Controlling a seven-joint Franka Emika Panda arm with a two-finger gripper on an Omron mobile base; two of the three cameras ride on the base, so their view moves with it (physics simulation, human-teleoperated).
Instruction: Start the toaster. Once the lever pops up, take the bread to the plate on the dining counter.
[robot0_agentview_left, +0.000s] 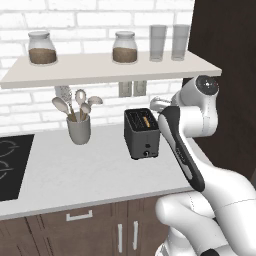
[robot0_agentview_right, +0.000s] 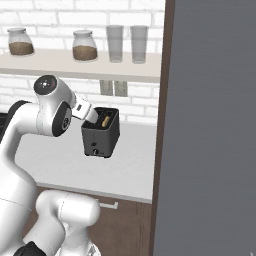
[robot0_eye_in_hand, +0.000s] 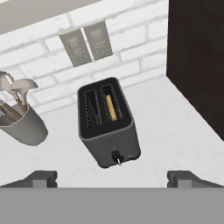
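The dark two-slot toaster (robot0_agentview_left: 141, 132) (robot0_agentview_right: 101, 132) (robot0_eye_in_hand: 109, 122) stands on the pale worktop (robot0_agentview_left: 90, 170) near the brick wall. The bread (robot0_agentview_left: 146, 121) (robot0_agentview_right: 105, 120) (robot0_eye_in_hand: 111, 107), a thin tan slice, sits sunk in one of its slots. On the toaster's narrow front face the lever (robot0_eye_in_hand: 115, 155) shows as a small dark tab. My gripper (robot0_eye_in_hand: 113, 179) hovers above and in front of the toaster, open, its two fingertips (robot0_eye_in_hand: 41, 177) wide apart with nothing between them. The plate and the dining counter are out of view.
A grey cup of wooden spoons (robot0_agentview_left: 79, 127) (robot0_eye_in_hand: 22, 124) stands left of the toaster, and a black cooktop (robot0_agentview_left: 10, 165) lies further left. A shelf (robot0_agentview_left: 100, 67) with jars and glasses hangs above. A tall dark cabinet (robot0_agentview_left: 225, 50) (robot0_eye_in_hand: 197, 57) walls off the right side.
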